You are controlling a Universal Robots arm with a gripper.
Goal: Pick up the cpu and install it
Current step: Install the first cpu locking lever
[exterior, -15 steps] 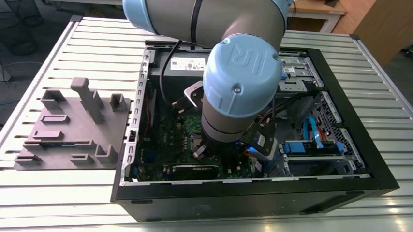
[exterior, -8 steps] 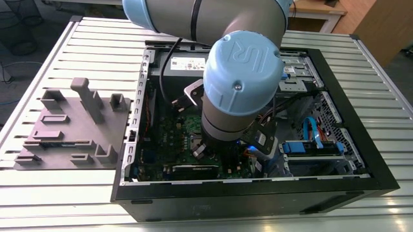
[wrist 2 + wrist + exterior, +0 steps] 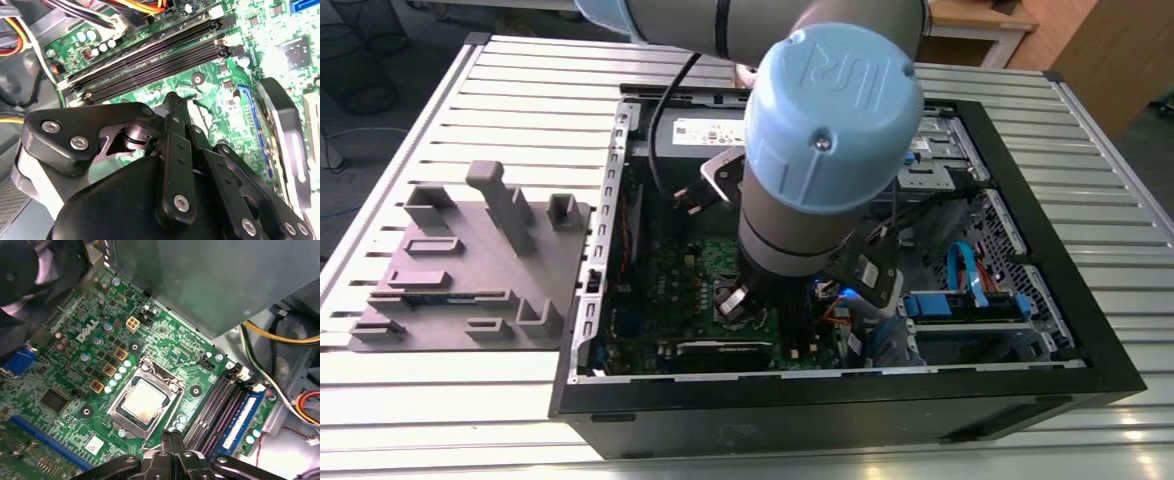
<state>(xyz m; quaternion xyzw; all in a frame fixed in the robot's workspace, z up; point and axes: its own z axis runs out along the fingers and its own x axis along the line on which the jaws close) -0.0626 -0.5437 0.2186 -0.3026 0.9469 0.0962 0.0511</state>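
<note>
The cpu (image 3: 145,401), a pale silver square, lies flat in its socket on the green motherboard (image 3: 75,390), framed by the metal socket bracket (image 3: 167,380). In both wrist views the two black fingers are pressed together with nothing visible between them. My gripper (image 3: 170,436) hovers just off the socket's edge, on the side towards the memory slots, apart from the chip. In the second wrist view my gripper (image 3: 173,100) points down at the board. In the exterior view my gripper (image 3: 742,300) hangs low inside the open computer case (image 3: 1067,300), under the big blue-grey arm joint.
The grey power-supply box (image 3: 210,280) overhangs the board. Long black memory slots (image 3: 215,410) run close beside the socket. Cable bundles (image 3: 295,405) lie by the case wall, and a black fan (image 3: 30,275) sits at one corner. Outside the case lies a grey fixture tray (image 3: 467,260).
</note>
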